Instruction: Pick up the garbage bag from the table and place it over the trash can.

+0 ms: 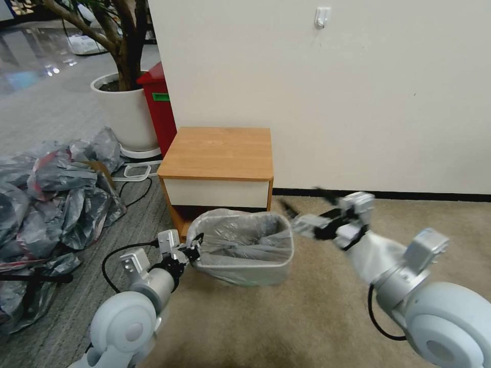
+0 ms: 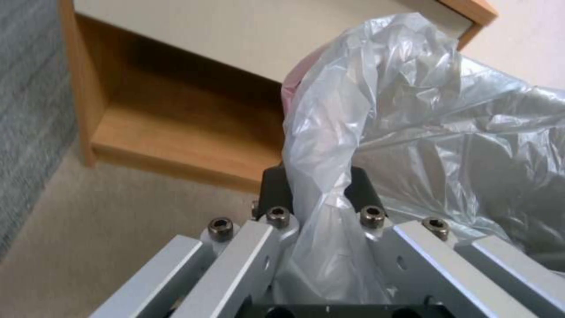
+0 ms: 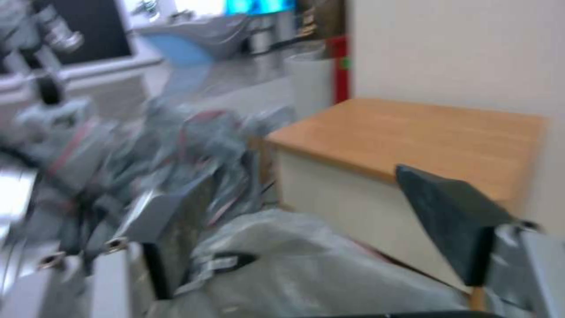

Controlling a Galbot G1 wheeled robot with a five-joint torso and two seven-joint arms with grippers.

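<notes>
garbage bag (image 2: 329,145) edge pinched inside left end effector (image 2: 321,187)

A heap of grey bags (image 1: 48,194) lay on the grey carpet at the left. Behind it a white plant pot (image 1: 125,110) held a tree (image 1: 115,36), with a red bin (image 1: 161,105) just beside it against the wall. A white hook (image 1: 321,17) hung on the wall.

White rounded arm joints, silver links, black cables, hex screws.
</notes>
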